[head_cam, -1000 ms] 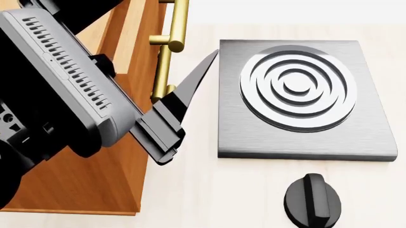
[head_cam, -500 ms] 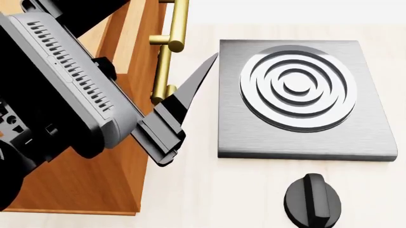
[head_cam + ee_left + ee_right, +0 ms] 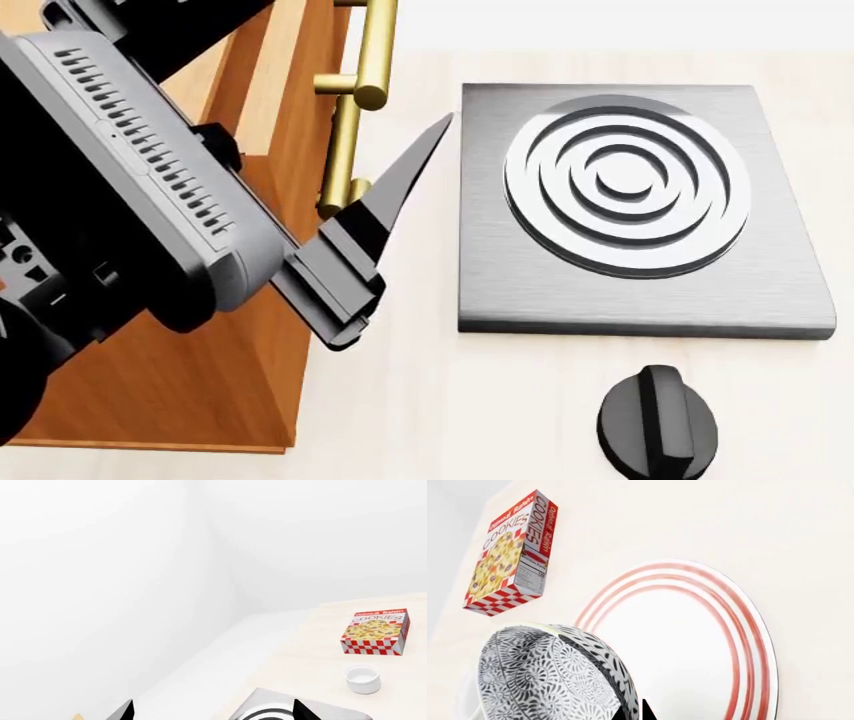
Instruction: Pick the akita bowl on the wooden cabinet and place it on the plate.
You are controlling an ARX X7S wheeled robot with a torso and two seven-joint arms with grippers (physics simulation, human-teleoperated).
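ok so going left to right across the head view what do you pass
left arm → wooden cabinet → brass handle → stove plate; the black knob sits below the stove plate, nearer the camera.

stove plate [image 3: 627, 200] right of wooden cabinet [image 3: 200, 370]

A pale, cream-coloured wooden tabletop [image 3: 400, 400] carries everything. Standing on it at the left, the big orange-brown wooden cabinet [image 3: 200, 380] with brass bar handles. Just beside that, the square brushed-metal stove plate [image 3: 534, 290] with concentric rings, and near its front edge a round black knob [image 3: 657, 421]. Over in the right wrist view, the wide white plate with red rings [image 3: 694, 650] lies flat, a red-checked cookie box [image 3: 510, 555] nearby. A small plain white cup [image 3: 362, 678] sits near the box.
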